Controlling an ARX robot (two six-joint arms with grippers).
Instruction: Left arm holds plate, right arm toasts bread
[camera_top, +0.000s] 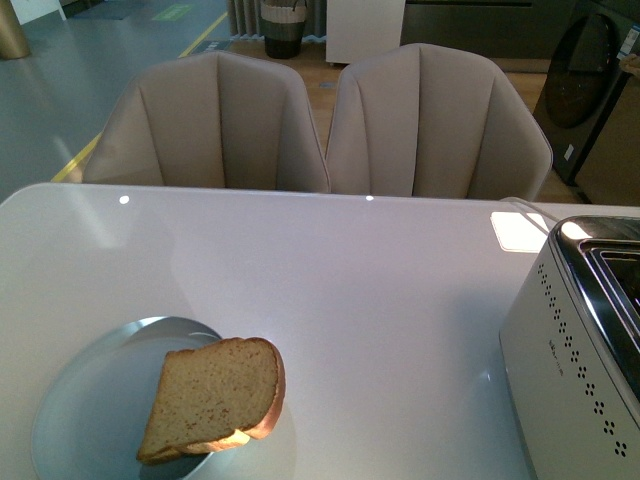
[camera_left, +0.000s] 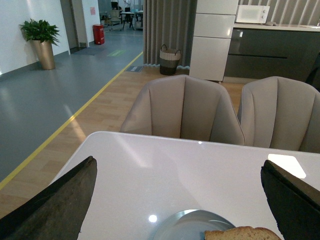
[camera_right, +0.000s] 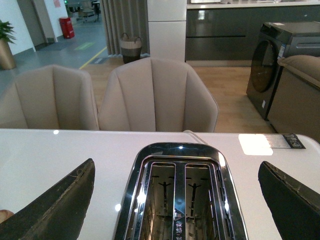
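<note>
Front view: bread (camera_top: 215, 395) on plate (camera_top: 90, 400), toaster (camera_top: 570, 370) right, chairs (camera_top: 215, 120) behind; left fingers (camera_left: 55, 205), right fingers (camera_right: 55, 205) spread.

**Open-plan kitchen seen beyond a white table**

A glossy white table (camera_top: 300, 260) was lit by a bright patch of light (camera_top: 517, 230) near its far edge. One beige padded chair (camera_top: 205, 125) was drawn up just beside another (camera_top: 435, 125). Behind them, wooden flooring (camera_left: 115, 95) was divided from a grey floor (camera_left: 35, 100) by a yellow line (camera_left: 90, 102). A potted plant (camera_left: 41, 37) was placed by a white wall. A woven basket (camera_left: 170, 59) was set before grey curtains (camera_left: 167, 25), beside a tall white cabinet (camera_left: 212, 40). A white microwave (camera_left: 252, 13) was kept above dark units (camera_left: 272, 52), and a dark washing machine (camera_right: 272, 65) was seen further right.
</note>
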